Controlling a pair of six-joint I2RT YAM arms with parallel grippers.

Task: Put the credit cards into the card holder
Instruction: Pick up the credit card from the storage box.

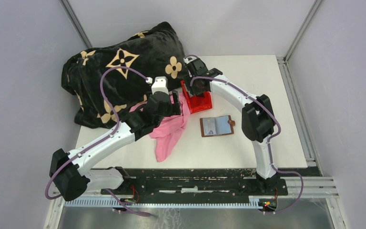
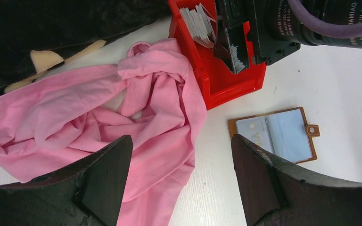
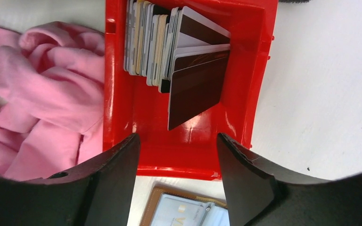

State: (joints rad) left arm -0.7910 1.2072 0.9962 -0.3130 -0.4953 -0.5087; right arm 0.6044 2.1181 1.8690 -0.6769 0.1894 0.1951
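Note:
Several credit cards [image 3: 176, 42] stand on edge in a red plastic bin [image 3: 245, 84], the front ones leaning with dark stripes; they also show in the left wrist view [image 2: 198, 23]. The brown card holder [image 1: 217, 126] lies open on the white table, one pale card in its clear pocket [image 2: 257, 134]; its top edge shows in the right wrist view [image 3: 179, 209]. My right gripper [image 3: 176, 160] is open and empty, above the bin's near wall. My left gripper [image 2: 181, 174] is open and empty, above the pink cloth's edge and bare table, left of the holder.
A pink cloth [image 1: 169, 129] lies crumpled left of the red bin [image 1: 200, 101]. A black blanket with tan flowers [image 1: 124, 71] fills the back left of the table [image 1: 267, 76]. Grey walls close in the sides.

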